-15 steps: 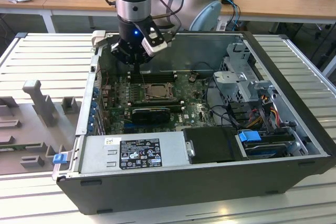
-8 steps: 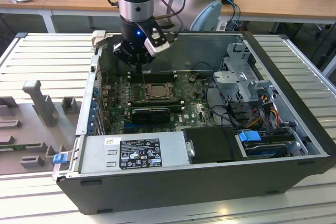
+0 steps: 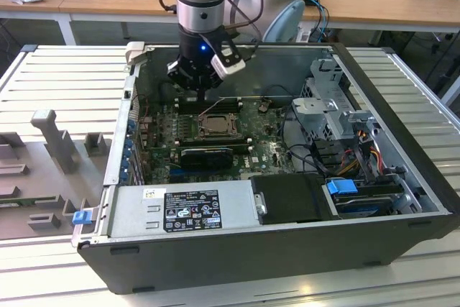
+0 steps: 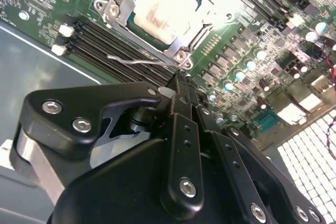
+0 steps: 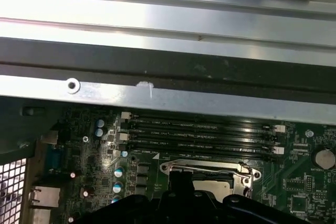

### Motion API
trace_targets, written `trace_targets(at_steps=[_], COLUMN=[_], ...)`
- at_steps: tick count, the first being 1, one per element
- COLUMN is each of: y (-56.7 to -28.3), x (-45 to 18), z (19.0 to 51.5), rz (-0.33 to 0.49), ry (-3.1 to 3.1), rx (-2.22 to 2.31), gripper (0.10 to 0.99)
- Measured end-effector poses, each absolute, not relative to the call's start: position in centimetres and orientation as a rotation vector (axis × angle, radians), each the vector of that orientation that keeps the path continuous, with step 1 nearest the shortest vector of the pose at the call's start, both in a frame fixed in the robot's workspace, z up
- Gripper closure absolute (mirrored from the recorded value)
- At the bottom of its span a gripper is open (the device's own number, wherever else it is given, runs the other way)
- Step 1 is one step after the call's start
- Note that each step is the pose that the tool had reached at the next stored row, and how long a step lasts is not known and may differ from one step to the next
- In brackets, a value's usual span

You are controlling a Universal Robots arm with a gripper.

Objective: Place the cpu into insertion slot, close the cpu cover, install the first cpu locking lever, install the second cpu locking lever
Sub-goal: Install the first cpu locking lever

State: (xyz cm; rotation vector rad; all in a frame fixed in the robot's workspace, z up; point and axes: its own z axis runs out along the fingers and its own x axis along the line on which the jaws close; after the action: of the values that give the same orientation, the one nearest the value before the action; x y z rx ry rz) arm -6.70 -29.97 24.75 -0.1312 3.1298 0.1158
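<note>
Lever stage: cpu [image 4: 160,14] seated, cpu cover [image 4: 181,45] down.
The gripper [image 4: 181,85], fingers clenched empty, hovers beside a raised wire locking lever [image 4: 139,61]; pressing it calls for precise contact.

The cpu [image 4: 160,11], pale silver-grey and square, lies flat in the insertion slot [image 3: 213,125] on the green motherboard. The cpu cover [image 4: 181,39], a thin silver frame, lies closed around it. Two wire locking levers stand raised beside the socket.
</note>
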Motion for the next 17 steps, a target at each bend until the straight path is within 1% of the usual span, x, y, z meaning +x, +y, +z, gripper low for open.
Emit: trace_targets(at_steps=[3, 6, 10, 17], y=[-30.0, -30.0, -29.9, -29.1], x=[-6.7, -6.6, -5.9, -5.0], z=[24.6, 24.1, 23.4, 23.1], rz=[0.123, 0.153, 0.157, 0.164], ry=[3.129, 3.127, 3.127, 3.126], rx=[-0.131, -0.131, -0.126, -0.126], gripper=[0.98, 0.98, 0.98, 0.98])
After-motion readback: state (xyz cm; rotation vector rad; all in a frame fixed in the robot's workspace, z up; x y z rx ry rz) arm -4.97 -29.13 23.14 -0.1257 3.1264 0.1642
